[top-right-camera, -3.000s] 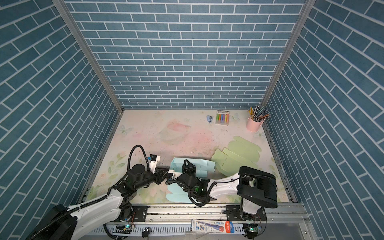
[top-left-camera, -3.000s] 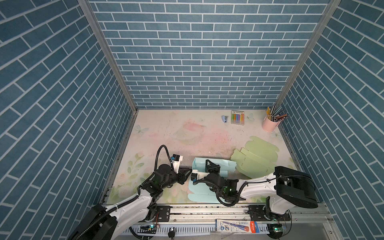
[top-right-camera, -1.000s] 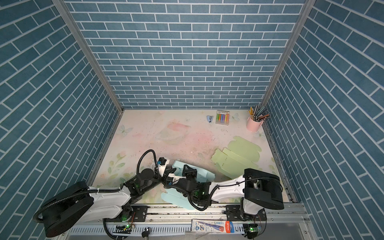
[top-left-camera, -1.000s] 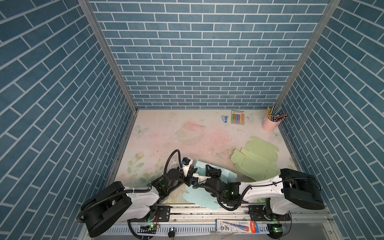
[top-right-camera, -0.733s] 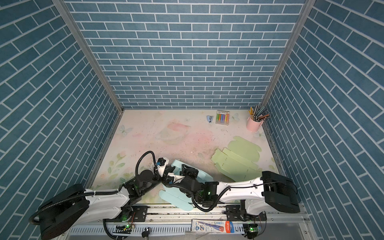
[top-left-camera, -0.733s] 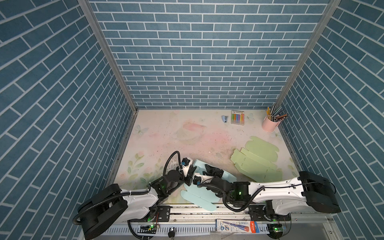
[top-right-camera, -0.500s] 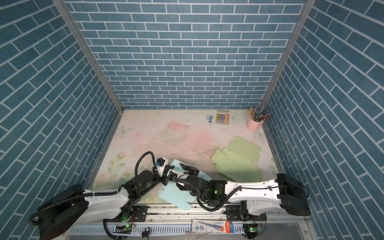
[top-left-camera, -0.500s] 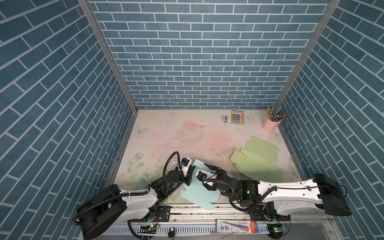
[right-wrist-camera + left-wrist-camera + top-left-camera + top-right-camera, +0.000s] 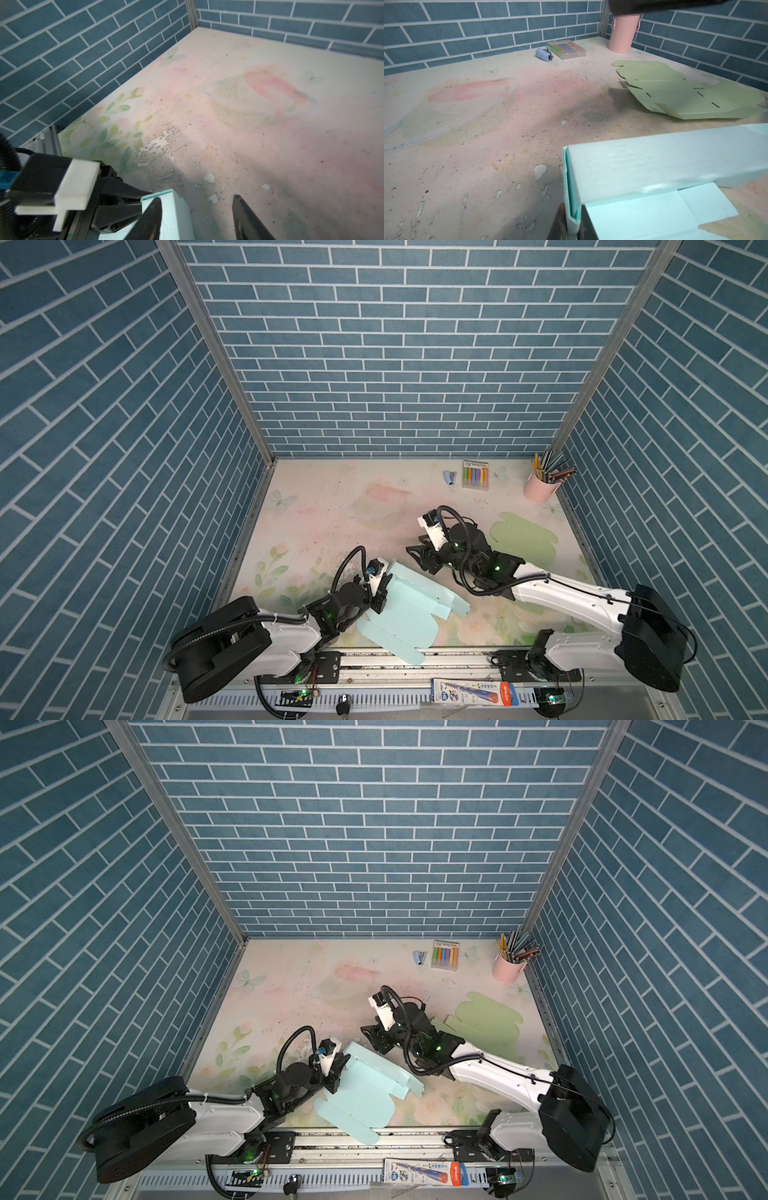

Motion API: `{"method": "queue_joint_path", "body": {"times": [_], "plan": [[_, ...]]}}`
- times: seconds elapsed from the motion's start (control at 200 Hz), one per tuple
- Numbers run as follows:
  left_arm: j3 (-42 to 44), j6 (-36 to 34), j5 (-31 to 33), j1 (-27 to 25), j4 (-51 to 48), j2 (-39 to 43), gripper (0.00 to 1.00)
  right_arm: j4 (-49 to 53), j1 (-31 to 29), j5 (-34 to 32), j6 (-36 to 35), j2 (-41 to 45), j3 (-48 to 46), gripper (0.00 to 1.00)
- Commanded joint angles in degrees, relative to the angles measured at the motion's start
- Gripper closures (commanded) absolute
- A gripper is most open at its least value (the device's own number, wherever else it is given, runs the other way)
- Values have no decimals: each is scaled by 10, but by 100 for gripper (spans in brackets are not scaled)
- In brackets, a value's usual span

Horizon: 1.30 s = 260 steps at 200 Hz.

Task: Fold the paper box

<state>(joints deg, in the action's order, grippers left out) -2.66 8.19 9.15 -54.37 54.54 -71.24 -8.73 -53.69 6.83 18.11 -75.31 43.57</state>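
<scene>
The right arm [image 9: 561, 597] covers part of the green card blank [image 9: 525, 541] beside the pink pencil cup [image 9: 540, 489]; a marker pack [image 9: 475, 475] and stapler [image 9: 449, 477] sit near that cup. Well apart from the cup, across the worn floral surface [image 9: 332, 506], lies the pale-blue paper box [image 9: 409, 614], one matte wall folded up. The left claw [image 9: 573, 226] pinches that wall's end; the right claw [image 9: 422, 558] hangs spread between box and cup.
</scene>
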Motion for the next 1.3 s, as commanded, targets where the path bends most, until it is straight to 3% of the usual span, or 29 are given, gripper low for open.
{"method": "queue_joint_path", "body": {"times": [0.0, 0.23, 0.51, 1.165, 1.295], "plan": [[-9, -8, 11, -8, 34, -12, 88, 23, 8, 99, 63, -38, 6, 45], [-13, -11, 20, -9, 65, -57, 87, -16, 13, 147, 95, -71, -16, 47], [-25, -15, 25, -9, 105, -100, 83, -49, 16, 170, 120, -75, -50, 61], [-48, -27, 22, -9, 158, -172, 87, -76, 16, 182, 141, -76, -70, 64], [-51, -31, 21, -9, 159, -177, 78, -90, 16, 190, 153, -76, -78, 64]]}}
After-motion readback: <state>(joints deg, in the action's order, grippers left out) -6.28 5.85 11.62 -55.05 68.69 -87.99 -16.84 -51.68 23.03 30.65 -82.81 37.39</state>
